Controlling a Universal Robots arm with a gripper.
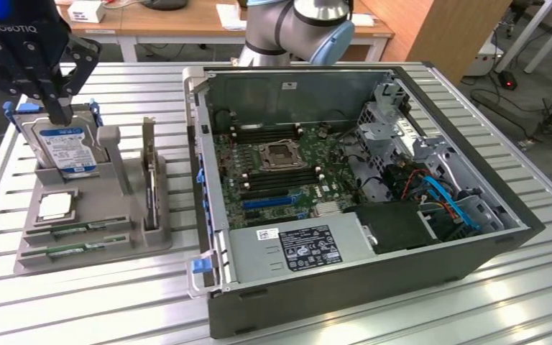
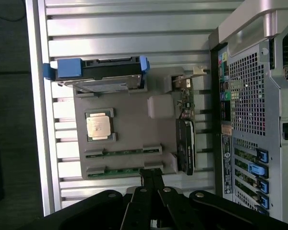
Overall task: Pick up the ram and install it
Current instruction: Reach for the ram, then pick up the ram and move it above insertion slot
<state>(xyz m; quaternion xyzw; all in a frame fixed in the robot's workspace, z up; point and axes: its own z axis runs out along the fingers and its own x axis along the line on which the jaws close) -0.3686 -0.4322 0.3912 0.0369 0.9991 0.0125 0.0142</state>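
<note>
The gripper [image 2: 151,173], fingers pressed together and empty, hangs above the tray [image 2: 134,129], near the ram [image 2: 123,153]: two green sticks standing on edge in its slots. Beyond them stands the hard drive [image 2: 103,79]. The wrist view shows the case's [image 2: 252,96] perforated back; the exterior view shows its motherboard [image 1: 276,154].

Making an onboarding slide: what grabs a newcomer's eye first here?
The open computer case dominates, lying on its side at the exterior view's right with its green motherboard exposed. At that view's left, a grey holder carries an upright hard drive and two ram sticks standing on edge, with the shut gripper above it.
</note>
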